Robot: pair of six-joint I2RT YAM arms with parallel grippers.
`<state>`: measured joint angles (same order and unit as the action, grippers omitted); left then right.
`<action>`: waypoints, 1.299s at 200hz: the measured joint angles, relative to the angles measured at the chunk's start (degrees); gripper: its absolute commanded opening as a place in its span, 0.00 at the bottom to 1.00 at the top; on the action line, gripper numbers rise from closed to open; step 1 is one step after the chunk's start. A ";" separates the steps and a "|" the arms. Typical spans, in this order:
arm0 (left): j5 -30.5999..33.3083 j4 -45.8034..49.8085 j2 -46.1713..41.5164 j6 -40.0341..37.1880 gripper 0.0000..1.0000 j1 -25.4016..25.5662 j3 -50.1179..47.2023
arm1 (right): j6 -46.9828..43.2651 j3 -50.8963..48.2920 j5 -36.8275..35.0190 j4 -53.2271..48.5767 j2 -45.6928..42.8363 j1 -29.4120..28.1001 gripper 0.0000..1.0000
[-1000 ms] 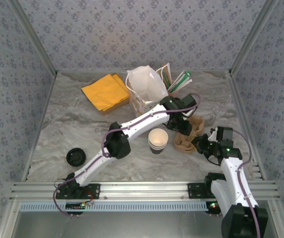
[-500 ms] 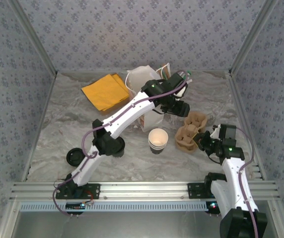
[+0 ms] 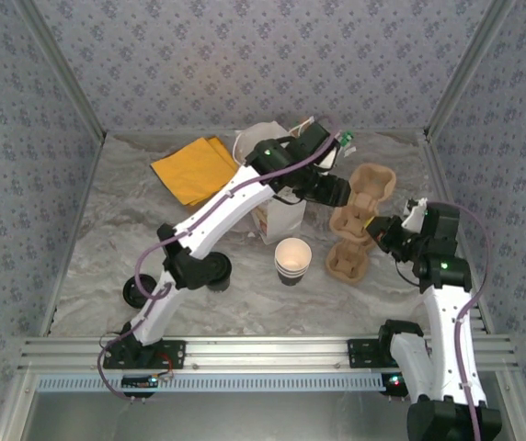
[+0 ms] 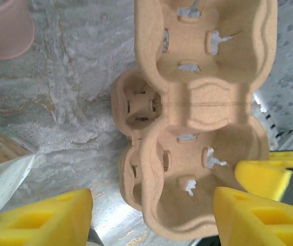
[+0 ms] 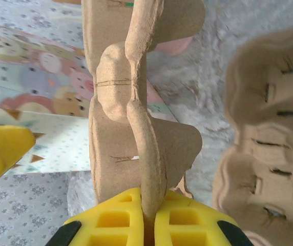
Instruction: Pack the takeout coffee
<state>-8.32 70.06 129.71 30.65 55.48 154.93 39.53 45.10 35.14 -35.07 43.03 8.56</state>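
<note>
**Overhead and wrist views.** The takeout coffee (image 3: 292, 258) stands upright and open-topped on the worktop (image 3: 107, 248), near the middle and apart from both claws. My right claw (image 5: 149, 218) is clamped on the edge of a cardboard carrier (image 5: 123, 128), holding it raised and tilted to the right of the cup. My left claw (image 4: 152, 202) hangs over that carrier with its fingers spread, gripping nothing. A second carrier (image 3: 346, 261) lies flat just beside the cup. A black lid (image 3: 139, 291) lies well to the left.
</note>
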 measured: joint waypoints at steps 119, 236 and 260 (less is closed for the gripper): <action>-0.20 -1.38 -10.60 -1.88 0.52 -3.04 1.77 | -4.13 25.77 1.97 1.03 12.02 -6.93 0.09; -3.54 -2.97 -7.63 -0.50 0.20 -6.08 1.77 | -5.55 30.60 0.63 3.85 17.79 -13.38 0.09; -4.04 -3.37 -7.13 -0.57 0.13 -6.36 1.77 | -5.64 30.60 -0.42 3.63 17.86 -13.44 0.16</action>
<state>-12.36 66.70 122.58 30.09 49.12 156.70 33.89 75.70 34.72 -31.44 60.88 -4.89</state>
